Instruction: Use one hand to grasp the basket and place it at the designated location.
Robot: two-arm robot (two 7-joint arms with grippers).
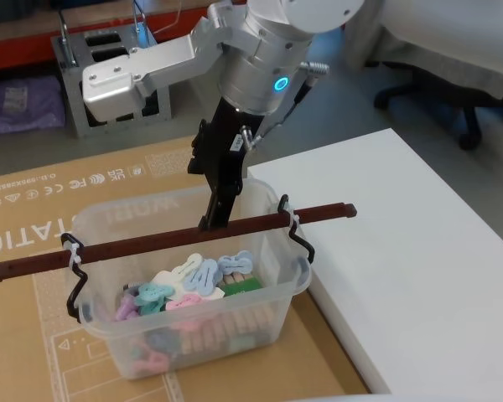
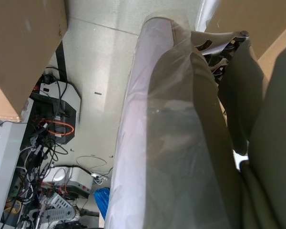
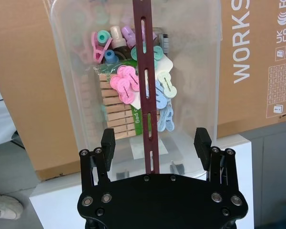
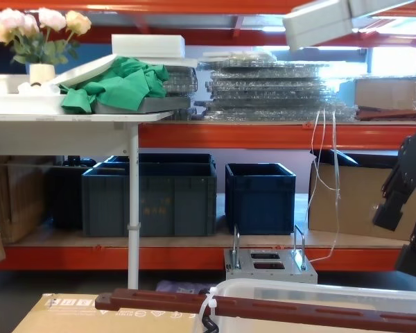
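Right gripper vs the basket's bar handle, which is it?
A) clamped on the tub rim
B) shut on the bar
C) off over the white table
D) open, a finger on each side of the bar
D. In the right wrist view the right gripper is open, straddling the bar handle of the basket, with a clear gap on both sides.

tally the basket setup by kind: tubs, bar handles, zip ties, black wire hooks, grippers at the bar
basket tub: 1
bar handle: 1
white zip ties: 2
black wire hooks: 2
right gripper, open astride the bar: 1
total: 7
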